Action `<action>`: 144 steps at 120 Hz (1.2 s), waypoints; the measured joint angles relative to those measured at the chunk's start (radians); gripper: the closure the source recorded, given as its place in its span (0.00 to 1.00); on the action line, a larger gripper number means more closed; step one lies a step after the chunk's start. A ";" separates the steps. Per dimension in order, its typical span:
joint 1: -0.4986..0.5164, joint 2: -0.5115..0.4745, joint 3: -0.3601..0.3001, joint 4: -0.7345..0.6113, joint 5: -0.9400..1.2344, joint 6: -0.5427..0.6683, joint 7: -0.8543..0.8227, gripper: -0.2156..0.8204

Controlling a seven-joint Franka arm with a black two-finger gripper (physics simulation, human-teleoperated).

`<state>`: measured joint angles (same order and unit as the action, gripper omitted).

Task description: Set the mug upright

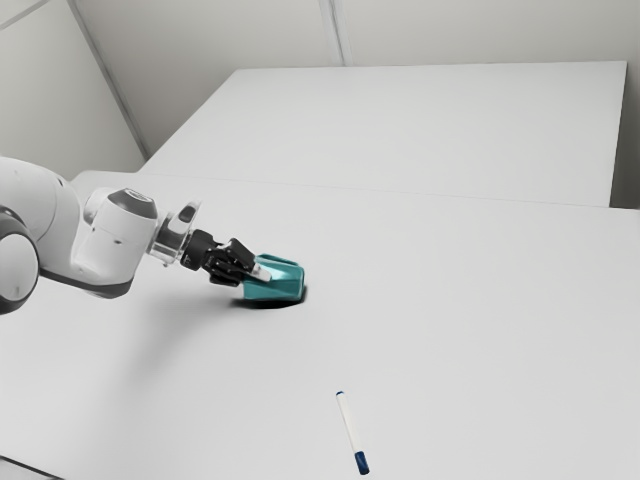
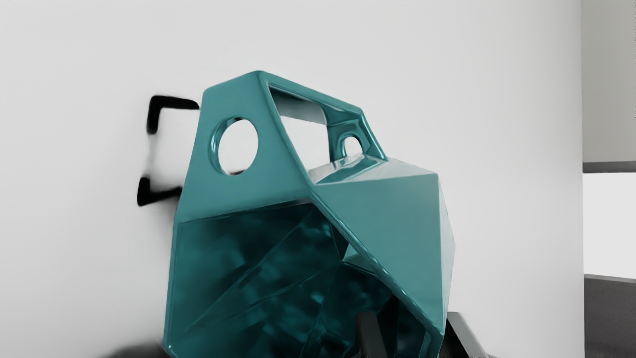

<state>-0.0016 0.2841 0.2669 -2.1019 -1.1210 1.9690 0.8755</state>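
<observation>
— What's closest to the lens?
— The teal mug, cut off by the frame. The fingers of the gripper stand parted: one reaches into the mug (image 2: pixel 382 219)'s mouth, the other is outside its wall.
— So it has hold of the mug?
— No, I see a gap between the inner finger and the wall. The wall is merely between them.
— How is the mug lying?
— On its side, right at the gripper, mouth facing it. The teal handle (image 2: pixel 231 191), with its round holes, is off to one side of the fingers. Whether the mug's underside touches the table (image 1: pixel 450 300) I can't tell; a dark shadow lies beneath.
— Any lettering?
— There's a pale mark on the dark joint cap (image 1: pixel 136 203) of the arm (image 1: pixel 110 245), behind the gripper, too small to read.
— And that pen?
— A white marker (image 1: pixel 349 425) with blue ends, well apart from the gripper, toward the exterior view's right and nearer that camera.
— What's hard to make out?
— The mug's deep, dark inside, and part of its rim, cut off by the frame near the fingers. Beside the handle are black angular marks (image 2: pixel 154 114); I can't say what they are.
</observation>
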 joint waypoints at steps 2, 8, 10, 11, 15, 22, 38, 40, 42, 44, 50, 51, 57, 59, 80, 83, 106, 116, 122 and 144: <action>0.000 0.000 0.000 0.000 -0.001 0.000 0.002 0.82; -0.001 -0.001 0.000 0.000 -0.003 0.001 0.007 0.85; -0.001 -0.002 0.000 0.000 -0.003 0.001 0.008 0.86; -0.001 -0.002 0.000 0.000 -0.004 0.001 0.009 0.86; -0.003 -0.004 0.000 0.001 -0.005 0.004 0.012 0.88; -0.008 -0.009 0.000 0.003 -0.006 0.009 0.016 0.90; -0.029 -0.036 0.000 0.005 -0.005 0.035 0.025 0.94; -0.032 -0.041 0.000 0.006 -0.005 0.039 0.026 0.94; -0.034 -0.047 0.000 0.006 -0.004 0.043 0.027 0.95; -0.037 -0.053 0.000 0.007 -0.003 0.048 0.028 0.95; -0.044 -0.071 -0.001 0.008 0.001 0.059 0.029 0.95; -0.045 -0.074 -0.001 0.008 0.002 0.060 0.030 0.96; -0.052 -0.093 -0.001 0.009 0.006 0.074 0.031 0.96; -0.055 -0.100 -0.001 0.009 0.008 0.079 0.032 0.96; -0.072 -0.189 -0.009 0.013 0.139 0.128 0.005 0.97; -0.073 -0.203 -0.010 0.013 0.174 0.134 -0.005 0.97; -0.088 -0.306 -0.011 0.012 0.508 0.158 -0.098 0.97; -0.094 -0.326 -0.011 0.010 0.637 0.160 -0.134 0.97; -0.095 -0.330 -0.011 0.009 0.704 0.159 -0.153 0.97; -0.097 -0.327 -0.011 0.009 0.925 0.150 -0.211 0.97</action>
<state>-0.0988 -0.0433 0.2560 -2.0926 -0.1960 2.1187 0.6646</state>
